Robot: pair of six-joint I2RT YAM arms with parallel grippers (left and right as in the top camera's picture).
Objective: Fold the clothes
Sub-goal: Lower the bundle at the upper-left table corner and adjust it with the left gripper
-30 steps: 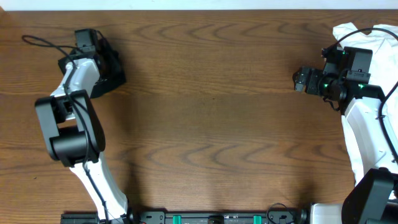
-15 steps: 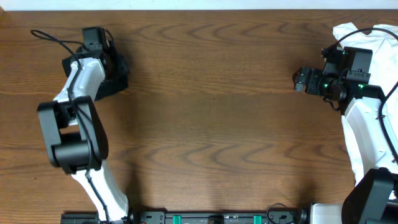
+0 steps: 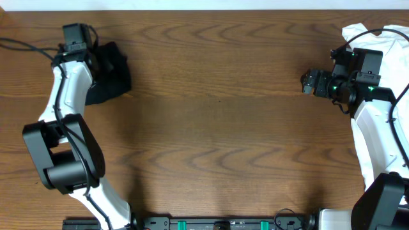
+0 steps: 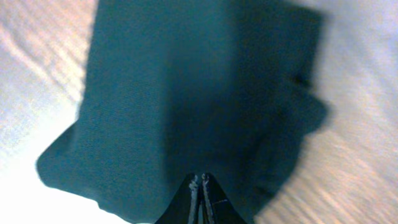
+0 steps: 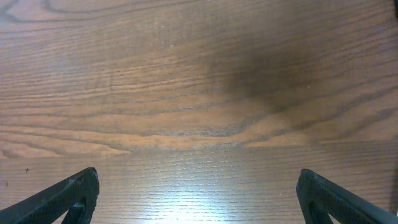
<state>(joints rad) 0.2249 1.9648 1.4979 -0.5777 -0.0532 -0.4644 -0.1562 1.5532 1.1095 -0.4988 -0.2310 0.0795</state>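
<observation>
**Left arm is on the shirt, right arm is just parked**

Left wrist view: the black shirt [image 4: 186, 93] fills most of the frame. It's a soft rumpled heap, and pale tabletop [image 4: 367, 174] shows along the left and right edges. The left end effector [image 4: 200, 183] sits at the bottom centre with its fingers pressed flat together, right at the near edge of the cloth. I can't tell if a bit of fabric is caught between them. The material looks thin enough that it could be, which would explain jaws shut that tight.

Right wrist view: only bare wood. The right end effector [image 5: 198, 177] is spread wide, with one finger in each bottom corner and nothing between them. My guess is it's kept open and ready for when the shirt needs a second corner held.

Overhead: the shirt [image 3: 112, 76] is bunched in the upper left of the frame with the left arm [image 3: 64, 102] reaching up over it. A white shirt [image 3: 358, 35] is piled in the upper right behind the right arm, well away from the black one. The middle of the tabletop is where I'd expect the shirt to get spread. No folding done yet, as far as I can judge.
</observation>
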